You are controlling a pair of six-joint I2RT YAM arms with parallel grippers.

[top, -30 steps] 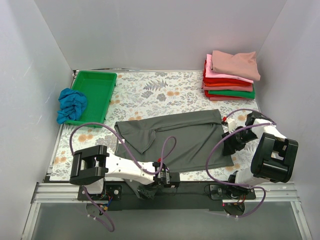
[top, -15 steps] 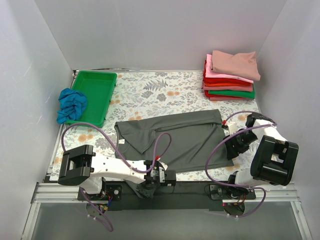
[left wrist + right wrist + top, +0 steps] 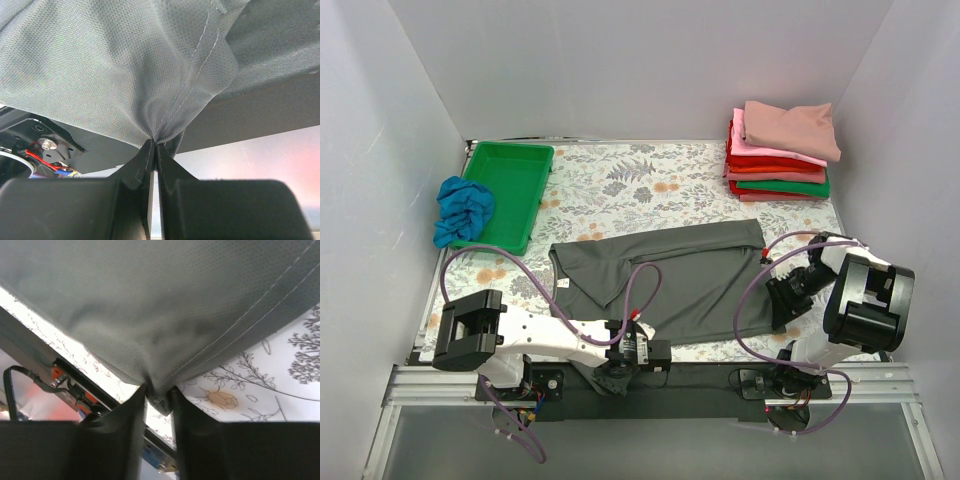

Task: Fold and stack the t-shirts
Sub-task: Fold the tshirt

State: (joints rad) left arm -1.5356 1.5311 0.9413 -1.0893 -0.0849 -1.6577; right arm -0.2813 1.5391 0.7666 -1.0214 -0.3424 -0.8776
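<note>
A dark charcoal grey t-shirt [image 3: 670, 275] lies spread across the middle of the flowered table. My left gripper [image 3: 642, 350] is at its near edge, shut on the hem, which bunches between the fingers in the left wrist view [image 3: 170, 125]. My right gripper [image 3: 782, 305] is at the shirt's near right corner, shut on that corner [image 3: 159, 392]. A stack of folded t-shirts [image 3: 782, 150], dusty rose on top with pink, red and green below, sits at the back right. A bright blue t-shirt [image 3: 462, 208] lies crumpled at the left.
A green plastic tray [image 3: 510, 190] stands at the back left beside the blue shirt. White walls close in the table on three sides. The arm bases and purple cables sit along the near edge.
The left arm has barely moved and its gripper sits on the shirt's near hem. The right gripper has shifted toward the near edge to the shirt's near right corner.
</note>
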